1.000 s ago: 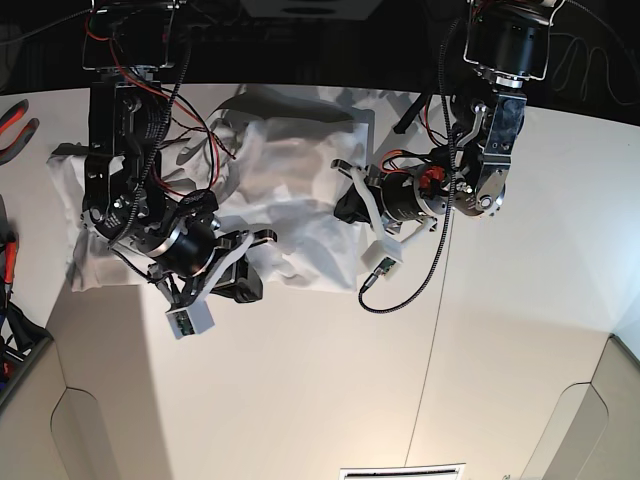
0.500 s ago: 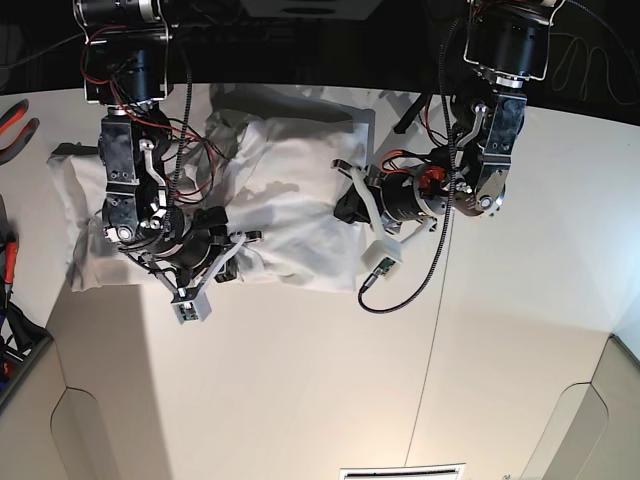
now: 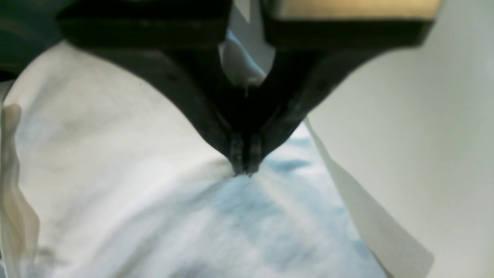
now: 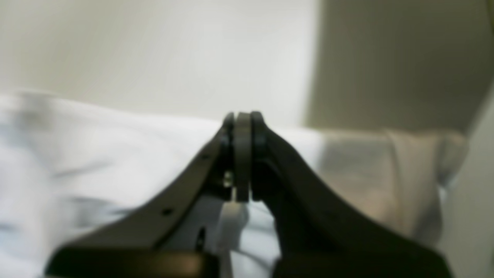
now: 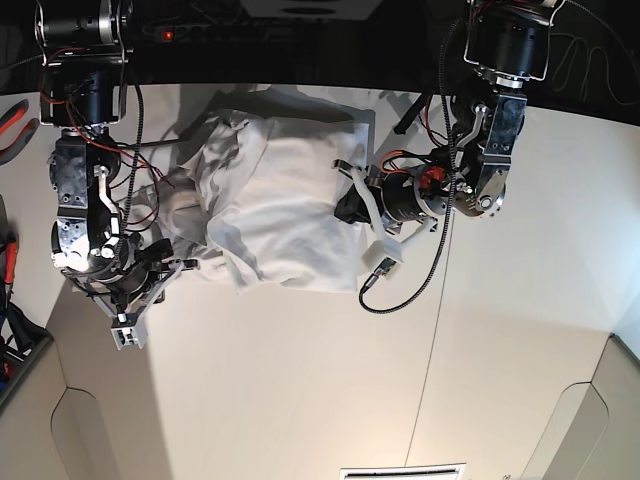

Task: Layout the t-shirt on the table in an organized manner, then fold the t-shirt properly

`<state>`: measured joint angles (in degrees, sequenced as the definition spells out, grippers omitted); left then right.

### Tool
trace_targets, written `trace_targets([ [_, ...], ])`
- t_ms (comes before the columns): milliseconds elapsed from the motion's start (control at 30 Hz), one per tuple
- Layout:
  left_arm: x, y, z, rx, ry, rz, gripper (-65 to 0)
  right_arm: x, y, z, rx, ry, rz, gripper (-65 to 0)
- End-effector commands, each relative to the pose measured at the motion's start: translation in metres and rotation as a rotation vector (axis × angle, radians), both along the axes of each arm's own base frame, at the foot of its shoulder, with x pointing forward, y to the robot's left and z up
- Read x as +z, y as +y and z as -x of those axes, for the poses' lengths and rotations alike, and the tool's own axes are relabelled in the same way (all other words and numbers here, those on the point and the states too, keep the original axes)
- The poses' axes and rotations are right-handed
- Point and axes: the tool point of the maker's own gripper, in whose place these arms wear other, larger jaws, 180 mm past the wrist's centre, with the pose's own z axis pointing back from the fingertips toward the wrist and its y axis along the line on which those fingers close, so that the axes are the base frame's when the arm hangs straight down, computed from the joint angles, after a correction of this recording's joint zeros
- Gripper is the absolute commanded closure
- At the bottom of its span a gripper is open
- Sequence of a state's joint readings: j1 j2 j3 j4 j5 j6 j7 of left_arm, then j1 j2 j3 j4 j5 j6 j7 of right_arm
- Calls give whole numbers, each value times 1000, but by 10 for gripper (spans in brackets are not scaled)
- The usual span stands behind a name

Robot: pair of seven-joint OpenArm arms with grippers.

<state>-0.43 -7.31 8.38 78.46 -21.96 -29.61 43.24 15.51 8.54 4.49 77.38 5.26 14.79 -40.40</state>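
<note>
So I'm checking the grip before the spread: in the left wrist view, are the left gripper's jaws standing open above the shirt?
No, the left gripper has its jaws pressed together, pinching a peak of the t-shirt.

No legible text or labels.

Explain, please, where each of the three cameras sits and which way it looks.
Base: above, looking down at the table, the t-shirt and both arms.
Left wrist: behind the left gripper, looking along its shut jaws, pinching the shirt.
Right wrist: behind the right gripper, jaws shut, looking over the cloth to bare tabletop.
All three views share the shirt and table.
</note>
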Motion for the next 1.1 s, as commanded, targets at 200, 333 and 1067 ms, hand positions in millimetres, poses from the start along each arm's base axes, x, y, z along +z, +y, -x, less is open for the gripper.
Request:
trace_targets([
  [200,5,1,-5,0,-18,-5,0,89,79,43,286,-179,-299,0],
  [333,5,1,-6,0,-18,-5,0,113,126,102,434,-198,-455,0],
  [1067,5,1,-6,0,-18,-5,0,14,168,222,449,162,-455,0],
])
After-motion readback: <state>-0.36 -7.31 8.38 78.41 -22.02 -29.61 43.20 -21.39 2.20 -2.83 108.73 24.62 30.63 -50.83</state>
